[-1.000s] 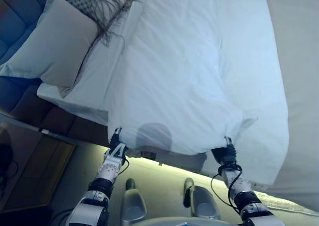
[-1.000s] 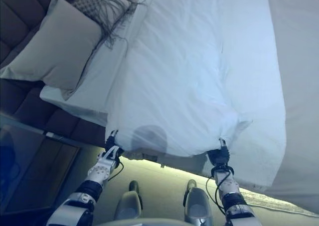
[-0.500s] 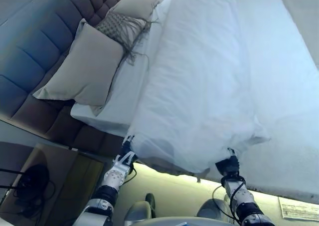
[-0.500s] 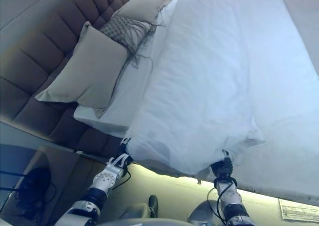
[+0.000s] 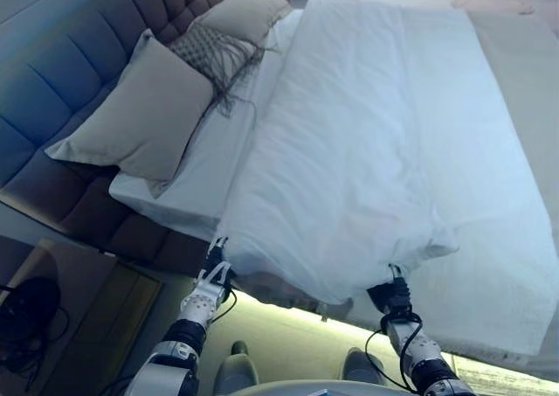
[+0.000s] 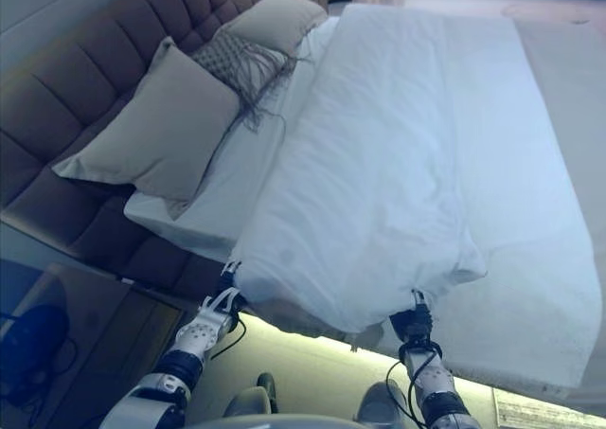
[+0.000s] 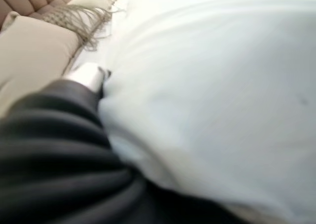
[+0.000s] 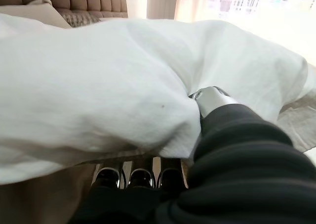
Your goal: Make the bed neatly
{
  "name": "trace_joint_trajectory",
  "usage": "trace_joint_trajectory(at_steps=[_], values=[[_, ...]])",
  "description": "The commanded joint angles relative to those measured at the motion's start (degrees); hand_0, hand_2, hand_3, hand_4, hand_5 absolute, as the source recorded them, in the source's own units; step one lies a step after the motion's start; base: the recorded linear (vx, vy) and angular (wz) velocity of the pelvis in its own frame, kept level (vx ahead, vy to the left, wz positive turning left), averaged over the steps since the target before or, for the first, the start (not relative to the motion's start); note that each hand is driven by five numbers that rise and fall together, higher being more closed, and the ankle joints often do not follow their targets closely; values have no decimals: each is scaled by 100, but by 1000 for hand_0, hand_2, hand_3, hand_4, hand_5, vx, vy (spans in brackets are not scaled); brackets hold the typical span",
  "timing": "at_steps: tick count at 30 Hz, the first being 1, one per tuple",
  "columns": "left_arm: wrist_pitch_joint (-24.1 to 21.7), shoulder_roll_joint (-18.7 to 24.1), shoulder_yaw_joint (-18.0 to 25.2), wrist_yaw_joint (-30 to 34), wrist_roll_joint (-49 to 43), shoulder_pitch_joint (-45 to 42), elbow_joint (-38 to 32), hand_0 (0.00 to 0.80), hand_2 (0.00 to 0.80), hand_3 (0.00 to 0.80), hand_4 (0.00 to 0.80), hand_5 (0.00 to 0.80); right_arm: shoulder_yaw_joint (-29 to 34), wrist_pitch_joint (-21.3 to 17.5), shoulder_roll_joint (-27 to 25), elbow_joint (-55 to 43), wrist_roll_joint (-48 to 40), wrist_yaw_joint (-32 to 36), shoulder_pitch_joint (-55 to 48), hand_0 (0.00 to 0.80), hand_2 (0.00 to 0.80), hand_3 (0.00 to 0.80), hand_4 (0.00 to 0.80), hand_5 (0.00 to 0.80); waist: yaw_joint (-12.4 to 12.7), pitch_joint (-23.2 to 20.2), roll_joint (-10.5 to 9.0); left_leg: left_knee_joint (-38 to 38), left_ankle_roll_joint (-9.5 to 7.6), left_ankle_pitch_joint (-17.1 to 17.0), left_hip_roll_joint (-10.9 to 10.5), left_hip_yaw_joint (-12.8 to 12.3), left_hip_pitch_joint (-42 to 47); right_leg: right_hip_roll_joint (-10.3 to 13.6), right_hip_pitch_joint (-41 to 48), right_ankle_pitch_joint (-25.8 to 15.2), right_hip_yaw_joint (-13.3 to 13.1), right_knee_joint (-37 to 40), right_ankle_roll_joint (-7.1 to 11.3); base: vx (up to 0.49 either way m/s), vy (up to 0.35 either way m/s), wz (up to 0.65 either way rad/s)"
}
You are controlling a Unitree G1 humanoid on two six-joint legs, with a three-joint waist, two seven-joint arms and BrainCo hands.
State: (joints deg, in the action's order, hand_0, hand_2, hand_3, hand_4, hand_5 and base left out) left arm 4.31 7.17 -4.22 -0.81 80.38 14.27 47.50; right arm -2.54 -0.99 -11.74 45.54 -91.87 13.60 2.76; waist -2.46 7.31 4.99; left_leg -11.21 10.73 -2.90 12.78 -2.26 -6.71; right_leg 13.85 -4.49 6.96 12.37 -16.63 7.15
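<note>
A white duvet (image 5: 367, 142) lies crosswise over the bed, its near edge bunched and lifted off the mattress side. My left hand (image 5: 212, 274) holds that edge at its corner nearer the pillows. In the left wrist view the cloth (image 7: 207, 95) drapes over the hand (image 7: 88, 77). My right hand (image 5: 389, 295) grips the edge further down the bed, and its wrist view shows a silver gripper tip pinching into the fold. A bare strip of white sheet (image 5: 188, 173) shows between duvet and pillows.
A large beige pillow (image 5: 140, 107), a fringed grey cushion (image 5: 214, 51) and a second pillow (image 5: 246, 11) lean on the tufted headboard (image 5: 52, 72). A wooden nightstand (image 5: 83, 313) with a dark object (image 5: 26, 304) stands at the lower left. Beige floor (image 5: 533, 99) runs along the bed's far side.
The whole picture has shifted, so the camera has moved and more of the headboard and the bed's width now shows. Both hands have kept their hold on the duvet's near edge.
</note>
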Motion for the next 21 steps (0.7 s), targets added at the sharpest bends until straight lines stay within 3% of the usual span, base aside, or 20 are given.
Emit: trace_joint_trajectory(at_steps=[1,3,5,7,10,12,15,17,21], values=[[-223,170,396,202,181,-95,-123,800,800,800,800,800,176,26,20,-610,171,-72,-94,800,800,800,800,800,16,-70,10,240,22,-546,263,321,-2,44,203,-618,-567,468,264,123,332,-29],[-247,57,380,303,163,-161,-85,800,800,800,800,800,253,49,-54,-477,371,-88,-26,800,800,800,800,800,-22,-64,86,262,42,-386,209,257,56,317,121,-657,-651,431,399,105,533,-34],[-236,-81,290,333,151,-108,-40,800,800,800,800,800,304,47,-163,-318,443,-160,110,800,800,800,800,800,-69,-39,164,91,-4,-215,-2,68,-4,690,10,-793,-714,432,601,66,581,-23],[-249,-154,194,400,148,-122,-32,800,800,800,800,800,356,63,-171,-248,523,-231,185,800,800,800,800,800,-76,-9,194,-94,-79,-27,-302,54,-84,1046,-87,-1063,-863,517,734,53,493,-6],[-302,-191,72,449,180,-113,-136,800,800,800,800,800,445,207,-183,-224,652,-357,280,800,800,800,800,800,-56,55,255,-220,-183,127,-652,-111,-251,1465,-241,-1522,-818,748,785,-21,432,2],[-415,-123,87,386,217,-25,-246,800,800,800,800,800,330,284,-158,-204,697,-399,518,800,800,800,800,800,-41,227,326,-238,-308,141,-764,-154,-426,1493,-770,-1441,-835,309,758,-195,389,-7],[-430,2,-18,479,295,292,-141,800,800,800,800,800,111,120,-80,-91,527,-273,619,800,800,800,800,800,-8,409,305,-239,-408,10,-891,-73,-774,1305,-1079,-1165,-956,-60,683,-211,167,-11],[-489,-24,-135,647,327,519,19,800,800,800,800,800,-36,37,-79,70,551,-256,798,800,800,800,800,800,5,522,315,-248,-404,-60,-962,16,-935,1264,-1183,-1209,-938,-31,644,-144,87,27],[-684,-49,-356,1007,563,901,199,800,800,800,800,800,-285,178,-239,524,899,-190,1499,800,800,800,800,800,28,804,455,-183,-350,-220,-882,78,-1271,1182,-1616,-1227,-945,-97,604,-146,116,9]])
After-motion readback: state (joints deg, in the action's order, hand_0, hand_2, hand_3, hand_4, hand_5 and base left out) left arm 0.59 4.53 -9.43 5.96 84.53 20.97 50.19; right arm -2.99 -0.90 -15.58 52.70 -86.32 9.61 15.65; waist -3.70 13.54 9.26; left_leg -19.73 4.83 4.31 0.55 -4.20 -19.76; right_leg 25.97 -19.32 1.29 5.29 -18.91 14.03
